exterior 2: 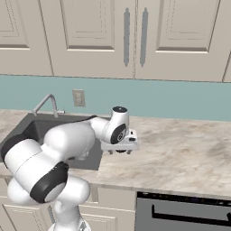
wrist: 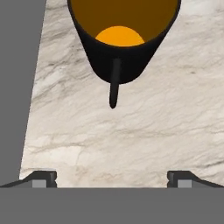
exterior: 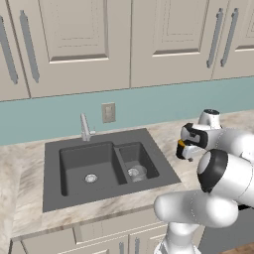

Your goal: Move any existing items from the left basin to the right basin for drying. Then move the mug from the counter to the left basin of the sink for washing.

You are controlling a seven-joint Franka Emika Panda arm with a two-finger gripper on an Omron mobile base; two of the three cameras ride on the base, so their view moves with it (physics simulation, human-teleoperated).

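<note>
- Step in hand, as judged: picking the mug (wrist: 124, 41) off the counter (wrist: 131, 131); the glass tumbler (exterior: 139, 172) already sat in the right basin (exterior: 144, 155), so the first half looked done.
- Gripper (wrist: 112, 178) hung above the mug, fingertips spread wide with nothing between them.
- In the hand view the mug stood upright at the top edge, orange inside showing, thin handle pointing toward the camera.
- To do it well: shift forward so the wall of the cup falls between the fingers, pinch the rim away from the handle, and keep it level.
- Then carry it left over the sink rim (wrist: 17, 87) into the left basin (exterior: 87, 166); the faucet (exterior: 85, 128) is the thing to clear.
- Counter was flat veined beige stone with bare space around the mug.
- Room: cream cabinets (exterior: 74, 44), teal backsplash (exterior: 163, 101), wall outlet (exterior: 108, 112).
</note>
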